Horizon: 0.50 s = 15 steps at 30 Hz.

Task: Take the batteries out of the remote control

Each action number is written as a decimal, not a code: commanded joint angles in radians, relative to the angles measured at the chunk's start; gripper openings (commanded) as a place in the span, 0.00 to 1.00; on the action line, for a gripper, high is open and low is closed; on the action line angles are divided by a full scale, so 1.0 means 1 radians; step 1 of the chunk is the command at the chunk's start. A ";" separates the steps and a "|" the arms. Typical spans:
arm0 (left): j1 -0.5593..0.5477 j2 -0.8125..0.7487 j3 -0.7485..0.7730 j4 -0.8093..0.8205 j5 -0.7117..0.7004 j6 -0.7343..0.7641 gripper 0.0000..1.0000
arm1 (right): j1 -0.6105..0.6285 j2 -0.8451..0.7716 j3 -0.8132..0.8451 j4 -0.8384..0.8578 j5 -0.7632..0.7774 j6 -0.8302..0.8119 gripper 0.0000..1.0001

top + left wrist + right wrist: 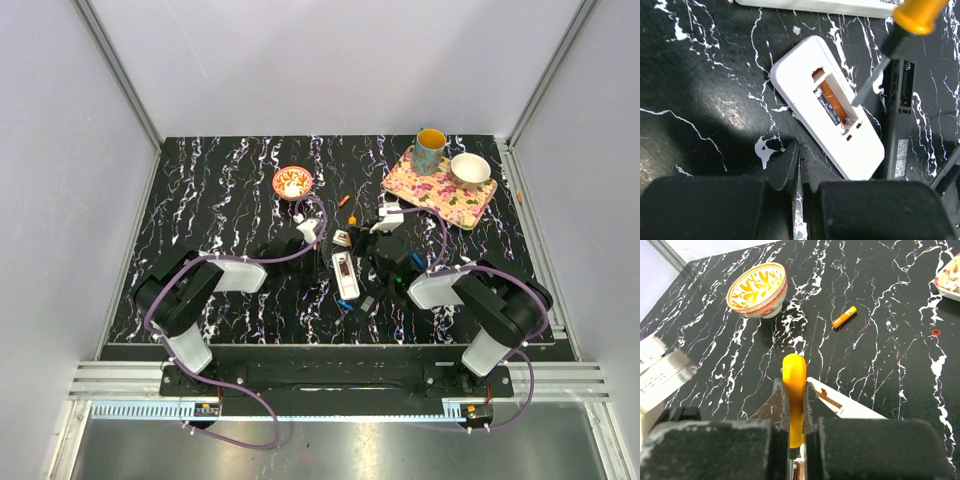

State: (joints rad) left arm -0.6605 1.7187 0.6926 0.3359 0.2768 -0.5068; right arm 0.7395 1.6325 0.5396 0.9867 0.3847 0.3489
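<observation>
Remote [795, 80]: white, lying back-up on the black marbled table [705, 60], cover off and battery bay showing.
Seated battery [831, 101]: orange cell with a dark strip along its side, lying lengthwise in the bay.
Loose battery [845, 317]: orange, lying on its side on the table, out beyond the remote, well apart from it, between the patterned bowl [757, 287] and the tray [430, 192].
Screwdriver [917, 15]: orange handle, thin metal shaft slanting down. Its tip is sitting in the bay right beside the seated battery; whether it is touching the cell I cannot tell.
Right gripper [794, 390]: fingers are clamping both sides of the screwdriver handle, with the rounded end of the handle poking out past the fingertips.
Left gripper [800, 150]: fingers are pressing together with no gap and nothing visibly caught between them – the tips are sitting just beside the remote's near long edge, low over the table.
Neighbours: a black device [900, 100] is lying alongside the remote; a second white remote [815, 5] is showing at the top edge of the left wrist view.
Tray contents: a mug [430, 150] and a white bowl [470, 170] are standing on it – at the far right of the table.
</observation>
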 commanded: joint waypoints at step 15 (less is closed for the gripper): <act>-0.027 0.030 -0.038 0.011 0.056 -0.048 0.08 | 0.000 0.102 0.019 0.121 0.102 0.081 0.00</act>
State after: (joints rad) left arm -0.6827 1.7111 0.6537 0.3824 0.3222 -0.5541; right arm 0.7395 1.7149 0.5270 1.0950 0.4786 0.3897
